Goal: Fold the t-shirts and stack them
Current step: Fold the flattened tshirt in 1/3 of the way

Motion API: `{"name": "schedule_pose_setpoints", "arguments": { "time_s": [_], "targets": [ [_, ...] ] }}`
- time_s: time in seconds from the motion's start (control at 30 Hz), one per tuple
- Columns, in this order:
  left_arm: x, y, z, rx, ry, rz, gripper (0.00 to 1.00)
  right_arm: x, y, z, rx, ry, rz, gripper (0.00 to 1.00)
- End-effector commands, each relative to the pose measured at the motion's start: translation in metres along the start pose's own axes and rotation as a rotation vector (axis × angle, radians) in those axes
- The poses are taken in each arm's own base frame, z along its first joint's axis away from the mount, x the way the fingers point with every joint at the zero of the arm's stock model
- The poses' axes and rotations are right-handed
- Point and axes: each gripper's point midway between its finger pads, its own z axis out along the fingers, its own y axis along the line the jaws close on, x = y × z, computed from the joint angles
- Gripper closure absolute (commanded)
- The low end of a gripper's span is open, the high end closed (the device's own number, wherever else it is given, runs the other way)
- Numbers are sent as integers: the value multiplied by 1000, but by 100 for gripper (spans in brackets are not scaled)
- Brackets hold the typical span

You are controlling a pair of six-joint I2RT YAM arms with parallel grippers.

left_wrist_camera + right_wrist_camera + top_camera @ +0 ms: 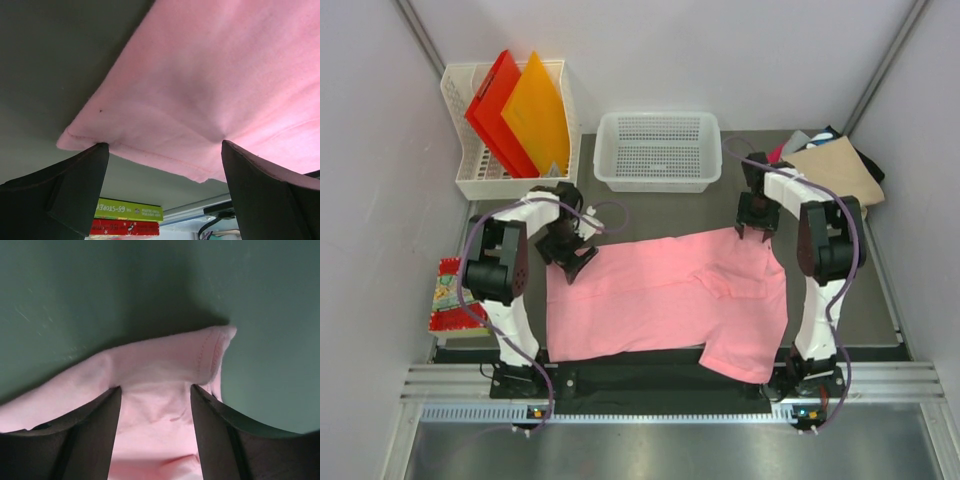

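Note:
A light pink t-shirt [660, 295] lies spread flat on the dark table, with one sleeve hanging toward the front edge. My left gripper [575, 262] hovers at the shirt's far left corner. In the left wrist view it [164, 146] stands wide open over the hem [150, 150], with nothing between the fingers. My right gripper [755, 228] is at the far right corner. Its open fingers [155, 388] straddle a bunched fold of the pink cloth [165, 365]. Folded t-shirts, tan on top [835, 168], are piled at the back right.
A white mesh basket [658, 150] stands at the back centre. A white rack [470, 150] at the back left holds a red folder [492, 105] and an orange folder [535, 115]. Books [450, 295] lie on the table at its left edge and also show as books [127, 210] in the left wrist view.

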Motion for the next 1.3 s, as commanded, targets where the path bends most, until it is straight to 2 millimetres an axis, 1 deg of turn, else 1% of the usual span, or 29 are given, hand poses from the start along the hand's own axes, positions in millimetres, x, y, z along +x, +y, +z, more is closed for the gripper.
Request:
{"name": "schedule_pose_setpoints", "arguments": {
  "time_s": [0.0, 0.03, 0.07, 0.13, 0.17, 0.23, 0.27, 0.3, 0.37, 0.4, 0.47, 0.5, 0.6, 0.67, 0.7, 0.73, 0.77, 0.83, 0.87, 0.9, 0.97, 1.03, 1.07, 1.1, 1.13, 1.17, 1.2, 1.23, 1.27],
  "targets": [
    [-17, 22, 6, -82, -10, -16, 1, -30, 8, 10, -33, -37, 43, 42],
    [-17, 24, 13, -76, 15, -17, 1, -33, 7, 12, -30, -36, 47, 42],
    [-24, 30, 11, -93, 6, -24, 1, -36, 7, 14, -29, -37, 52, 43],
    [-28, 37, 18, -111, 25, -27, 1, -44, 3, 19, -19, -31, 67, 43],
    [-37, 44, 15, -128, 6, -30, 1, -50, 2, 22, -14, -34, 69, 44],
    [-44, 46, 19, -117, 8, -38, 1, -55, -6, 24, 2, -30, 83, 44],
    [-53, 51, 15, -126, -13, -39, 1, -59, -9, 26, 11, -33, 92, 44],
    [-56, 53, 20, -125, -9, -43, 1, -61, -13, 27, 19, -32, 96, 44],
    [-66, 59, 18, -138, -26, -47, 1, -64, -18, 28, 32, -31, 103, 44],
    [-68, 61, 24, -137, -18, -52, 1, -65, -22, 30, 42, -27, 111, 44],
    [-77, 67, 23, -149, -40, -57, 1, -67, -30, 31, 57, -29, 124, 44],
    [-78, 67, 28, -144, -34, -61, 1, -67, -32, 31, 57, -28, 127, 45],
    [-90, 75, 30, -161, -59, -70, 1, -68, -40, 31, 75, -30, 144, 45],
    [-101, 79, 26, -164, -87, -71, 1, -69, -47, 32, 86, -30, 154, 45],
    [-105, 78, 29, -154, -91, -69, 1, -69, -49, 31, 87, -30, 160, 45],
    [-109, 81, 28, -162, -102, -68, 1, -70, -51, 30, 94, -35, 164, 45],
    [-119, 85, 23, -175, -125, -64, 1, -71, -56, 30, 101, -34, 171, 45],
    [-128, 89, 24, -188, -132, -54, 1, -73, -61, 28, 105, -37, 180, 45],
    [-139, 94, 16, -205, -160, -53, 1, -74, -62, 26, 106, -40, 184, 46],
    [-139, 93, 18, -195, -146, -53, 1, -74, -63, 23, 106, -40, 184, 46],
    [-147, 91, 9, -195, -158, -52, 1, -76, -62, 18, 100, -51, 188, 46],
    [-145, 81, -2, -177, -168, -44, 1, -76, -61, 11, 85, -50, 187, 44],
    [-133, 73, 2, -156, -141, -35, 1, -79, -59, 3, 67, -66, 189, 44],
    [-130, 68, -16, -168, -174, -15, 1, -80, -57, -4, 50, -73, 191, 43],
    [-124, 64, -20, -171, -180, -3, 1, -80, -53, -9, 22, -78, 186, 43],
    [-100, 51, -7, -134, -129, 26, 1, -78, -52, -19, 8, -92, 184, 42],
    [-92, 46, -25, -155, -162, 44, 1, -76, -52, -25, 0, -100, 184, 41],
    [-82, 42, -26, -160, -164, 57, 1, -74, -50, -28, -13, -100, 179, 41],
    [-54, 30, -11, -135, -103, 83, 1, -68, -51, -35, -21, -104, 175, 41]
  ]
}}
